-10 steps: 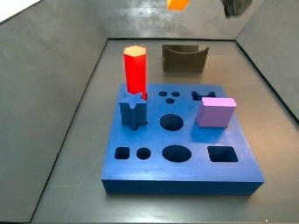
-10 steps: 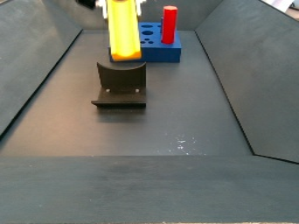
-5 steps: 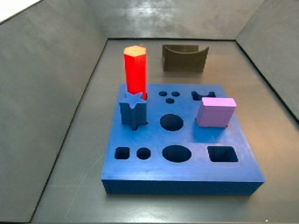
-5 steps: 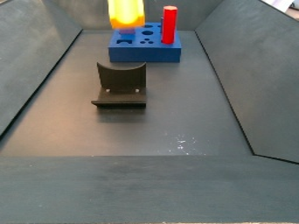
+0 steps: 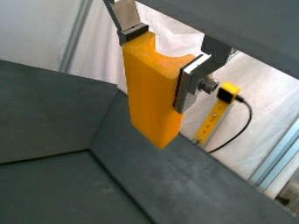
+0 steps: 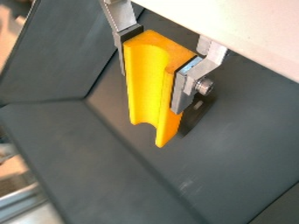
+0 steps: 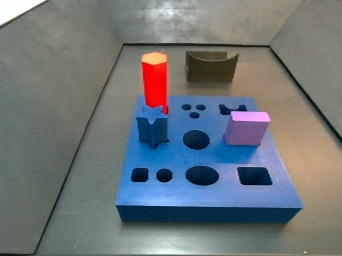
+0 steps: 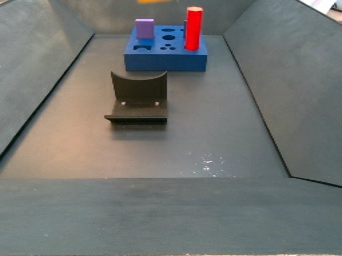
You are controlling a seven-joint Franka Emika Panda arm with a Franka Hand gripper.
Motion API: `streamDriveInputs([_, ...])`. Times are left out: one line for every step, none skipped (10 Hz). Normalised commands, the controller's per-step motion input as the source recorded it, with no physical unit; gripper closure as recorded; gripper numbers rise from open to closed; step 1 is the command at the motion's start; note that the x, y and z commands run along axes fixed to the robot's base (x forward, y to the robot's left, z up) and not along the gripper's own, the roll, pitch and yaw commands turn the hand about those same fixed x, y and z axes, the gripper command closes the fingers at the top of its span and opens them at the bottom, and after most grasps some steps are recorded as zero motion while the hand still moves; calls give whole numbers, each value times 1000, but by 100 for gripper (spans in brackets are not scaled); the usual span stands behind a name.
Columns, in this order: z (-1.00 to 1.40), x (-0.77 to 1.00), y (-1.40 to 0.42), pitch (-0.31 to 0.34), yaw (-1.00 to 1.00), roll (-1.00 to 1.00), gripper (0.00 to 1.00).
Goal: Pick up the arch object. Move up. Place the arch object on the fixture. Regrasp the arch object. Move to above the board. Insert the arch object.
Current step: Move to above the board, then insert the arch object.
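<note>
Pincer (image 5: 163,59) clenched on one arch object (image 5: 153,96) (wrist views only); one fixture (image 8: 138,97), one board (image 7: 207,165).

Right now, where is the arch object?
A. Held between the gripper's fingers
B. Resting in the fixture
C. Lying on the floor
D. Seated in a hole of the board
A: in both wrist views the gripper has its fingers clamped on the arch object; the fixture sits empty.

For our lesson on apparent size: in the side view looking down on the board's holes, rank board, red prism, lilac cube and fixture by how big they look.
1. Board
2. Red prism
3. Fixture and lilac cube: alike; the fixture sits farther away.
Gripper, holding the arch object, shows only in wrist views.
</note>
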Motion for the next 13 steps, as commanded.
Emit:
streamDriveInputs([135, -287, -1000, -65, -66, -1000, 100])
streamDriveInputs([137, -293, -1000, -64, -73, -1000, 100])
streamDriveInputs([139, -296, -1000, -61, -77, -1000, 100])
streamDriveInputs([140, -307, -1000, -59, -81, -1000, 100])
streamDriveInputs([136, -309, -1000, -62, -84, -1000, 100])
streamDriveInputs([141, -326, -1000, -65, -85, -1000, 100])
streamDriveInputs([139, -333, -1000, -73, -87, -1000, 100])
streamDriveInputs([136, -363, -1000, -75, -69, -867, 100])
streamDriveInputs([134, -379, -1000, -70, -51, -650, 100])
streamDriveInputs([86, -266, -630, -58, -23, -376, 100])
streamDriveInputs([54, -192, -444, -54, -12, -288, 100])
streamDriveInputs([23, -103, -210, -34, -5, -175, 100])
streamDriveInputs([0, 0, 0, 19, 0, -17, 100])
